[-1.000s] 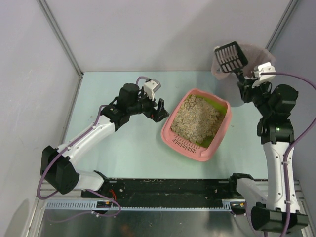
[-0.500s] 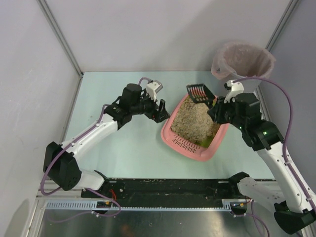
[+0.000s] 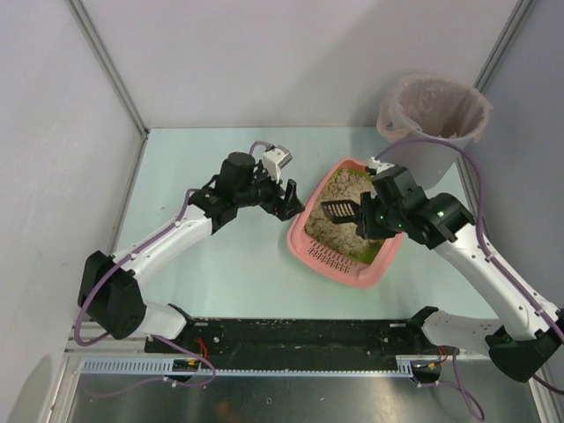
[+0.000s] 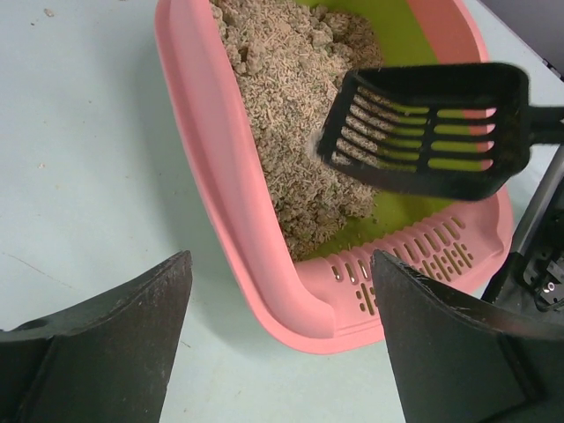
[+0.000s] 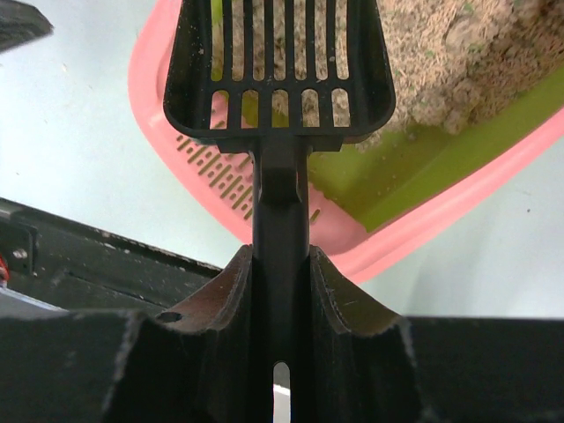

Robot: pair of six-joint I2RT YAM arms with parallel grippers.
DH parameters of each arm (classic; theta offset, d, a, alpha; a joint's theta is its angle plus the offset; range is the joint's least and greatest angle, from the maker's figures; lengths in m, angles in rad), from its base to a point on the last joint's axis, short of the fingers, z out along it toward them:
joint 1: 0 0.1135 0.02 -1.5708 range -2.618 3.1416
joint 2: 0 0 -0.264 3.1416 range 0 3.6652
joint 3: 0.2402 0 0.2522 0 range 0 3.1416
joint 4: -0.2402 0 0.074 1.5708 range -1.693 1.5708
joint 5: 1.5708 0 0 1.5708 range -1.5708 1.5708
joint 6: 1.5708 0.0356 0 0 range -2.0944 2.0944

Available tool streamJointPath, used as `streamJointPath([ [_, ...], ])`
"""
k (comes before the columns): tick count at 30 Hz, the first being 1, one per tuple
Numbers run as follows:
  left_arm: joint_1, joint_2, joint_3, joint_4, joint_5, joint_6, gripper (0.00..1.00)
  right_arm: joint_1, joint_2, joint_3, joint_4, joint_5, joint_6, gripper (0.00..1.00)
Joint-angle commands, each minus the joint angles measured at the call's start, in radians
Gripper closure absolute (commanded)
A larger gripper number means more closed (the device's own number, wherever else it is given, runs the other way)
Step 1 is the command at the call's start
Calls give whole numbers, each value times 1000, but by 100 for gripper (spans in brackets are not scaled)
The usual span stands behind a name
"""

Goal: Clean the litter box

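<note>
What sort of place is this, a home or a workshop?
Probably a robotics lab test cell, not a home: plain grey walls enclose a table where a bolted-down left arm and right arm work over a litter box and bucket.

- 1 litter box (image 3: 366, 275), pink, w/ 1 heap of litter (image 3: 339, 189)
- 1 scoop (image 3: 338, 211), blk, slotted
- 1 bucket (image 3: 425, 157), grey, w/ 1 bag (image 3: 432, 99) as liner
- 2 arms: left arm (image 3: 167, 238), right arm (image 3: 493, 273)
- 2 grippers: left gripper (image 3: 289, 201), right gripper (image 3: 366, 216)
- 1 table (image 3: 220, 273)
</note>
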Motion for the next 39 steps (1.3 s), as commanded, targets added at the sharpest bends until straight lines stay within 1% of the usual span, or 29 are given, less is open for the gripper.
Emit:
streamJointPath([
  [1, -13, -2, -3, 47, -7, -12, 13, 38, 62, 53, -115, 55, 34, 100],
  [6, -19, 15, -3, 47, 7, -18, 15, 40, 146, 62, -172, 66, 20, 100],
  [10, -19, 32, -2, 49, 18, -23, 18, 46, 208, 90, -201, 21, -41, 100],
  [15, -21, 62, 0, 46, 27, -29, 21, 43, 301, 142, -264, 41, -136, 100],
  [20, -26, 99, -2, 47, 32, -32, 23, 38, 352, 191, -263, -13, -197, 100],
  [25, -32, 127, 0, 47, 41, -36, 29, 33, 398, 199, -275, -79, -210, 100],
  [28, -36, 148, 1, 47, 46, -41, 34, 30, 424, 199, -280, -82, -210, 100],
  [30, -39, 168, 3, 46, 49, -43, 37, 30, 439, 199, -280, -114, -211, 100],
  [37, -53, 208, 8, 47, 53, -49, 45, 27, 496, 197, -263, -99, -214, 100],
  [39, -56, 219, 8, 46, 53, -49, 49, 23, 505, 199, -231, -100, -210, 100],
])
